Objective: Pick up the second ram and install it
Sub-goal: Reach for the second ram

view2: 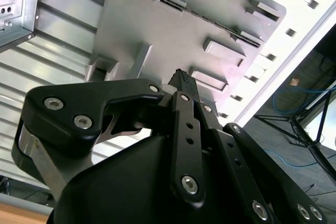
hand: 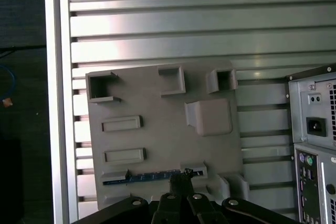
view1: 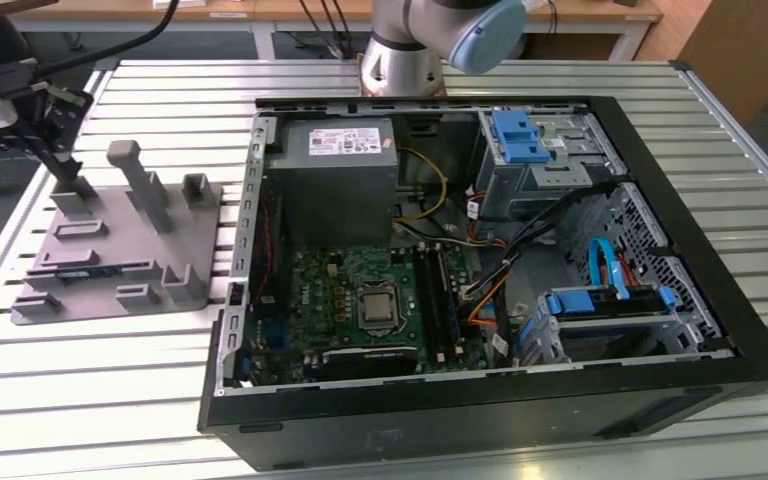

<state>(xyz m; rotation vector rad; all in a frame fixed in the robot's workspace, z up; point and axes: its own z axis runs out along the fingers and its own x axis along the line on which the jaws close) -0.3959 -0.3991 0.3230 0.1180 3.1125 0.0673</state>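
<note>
now the claw [hand: 181, 177], closed together, hangs over the grey tray [hand: 173, 140], memory stick [hand: 149, 176] lying in it near the tips.

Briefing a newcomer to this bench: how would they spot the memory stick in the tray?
Find the open computer case; on the exterior view's left of it a grey tray with upright posts lies on the slatted table. Near one tray edge, right by the gripper in the first wrist view, runs the second ram: a thin dark-blue strip, the only non-grey thing there.
</note>
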